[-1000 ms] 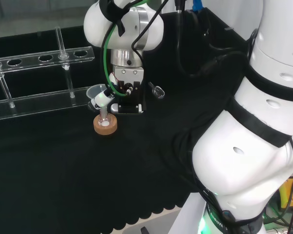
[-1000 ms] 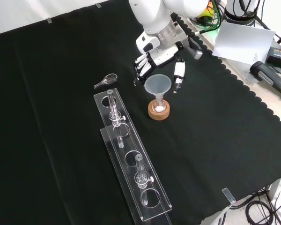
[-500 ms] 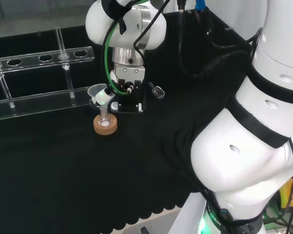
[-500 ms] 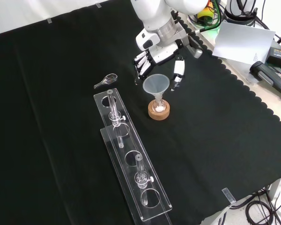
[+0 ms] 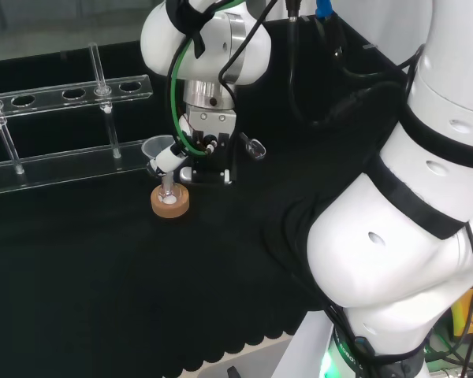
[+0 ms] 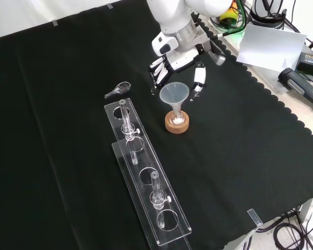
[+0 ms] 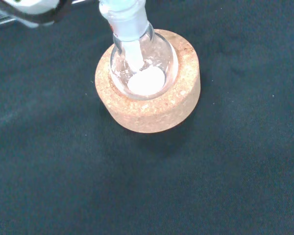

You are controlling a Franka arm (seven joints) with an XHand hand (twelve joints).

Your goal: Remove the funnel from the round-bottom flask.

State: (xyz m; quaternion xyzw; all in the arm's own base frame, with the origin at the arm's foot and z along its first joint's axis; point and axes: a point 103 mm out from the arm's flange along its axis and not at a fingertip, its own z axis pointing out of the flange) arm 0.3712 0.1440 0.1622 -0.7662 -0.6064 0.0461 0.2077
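Front view: open cloth right of funnel; tube rack (close) blocks left.

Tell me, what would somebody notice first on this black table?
Probably the robot's black and white hand, open around a clear funnel near the top middle of the front view. The funnel sits in a small round-bottom flask with white powder inside, resting on a cork ring. Left of them in that view lies a long clear test tube rack.
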